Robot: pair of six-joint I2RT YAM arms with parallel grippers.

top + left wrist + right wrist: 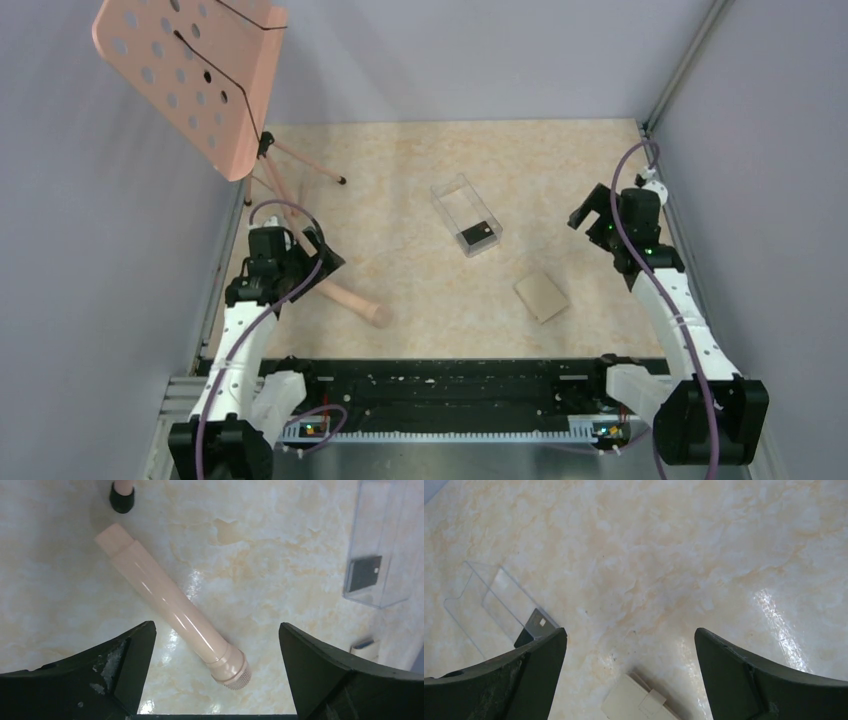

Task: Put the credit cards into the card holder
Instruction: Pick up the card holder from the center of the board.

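Looking from above, we see the dark card (pixel 478 235) at the near end of the clear box (pixel 452 198), which slants far-left to near-right; the card holder (pixel 541 297) lies near it. Our right gripper (pixel 630 632), open and empty, is nearer than the left gripper (pixel 216 626), also open.

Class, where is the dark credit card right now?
Top view, centre: the dark credit card lies inside the clear plastic box, at its near end, up-left of the tan card holder.
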